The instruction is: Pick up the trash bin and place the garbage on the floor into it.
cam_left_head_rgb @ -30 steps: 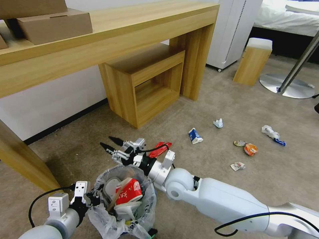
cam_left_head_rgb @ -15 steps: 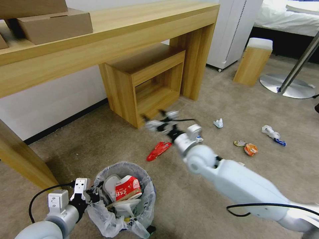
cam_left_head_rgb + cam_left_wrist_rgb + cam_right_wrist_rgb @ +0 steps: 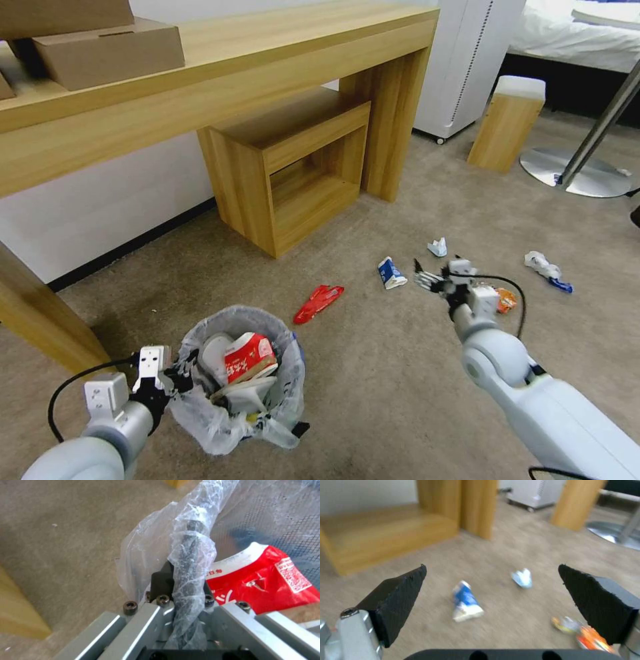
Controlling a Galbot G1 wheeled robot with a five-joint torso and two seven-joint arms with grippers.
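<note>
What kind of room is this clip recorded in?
Most likely a hotel-style bedroom. A bed with white bedding stands at the far right, a long wooden desk runs along the wall with a wooden stool tucked under it, and the floor is beige carpet.

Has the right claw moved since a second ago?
Yes. The right claw swung from beside the trash bin, past the red wrapper, to near the blue-white carton.

Crinkly, seemingly plastic trash bin (image 3: 233, 407) liner
</note>
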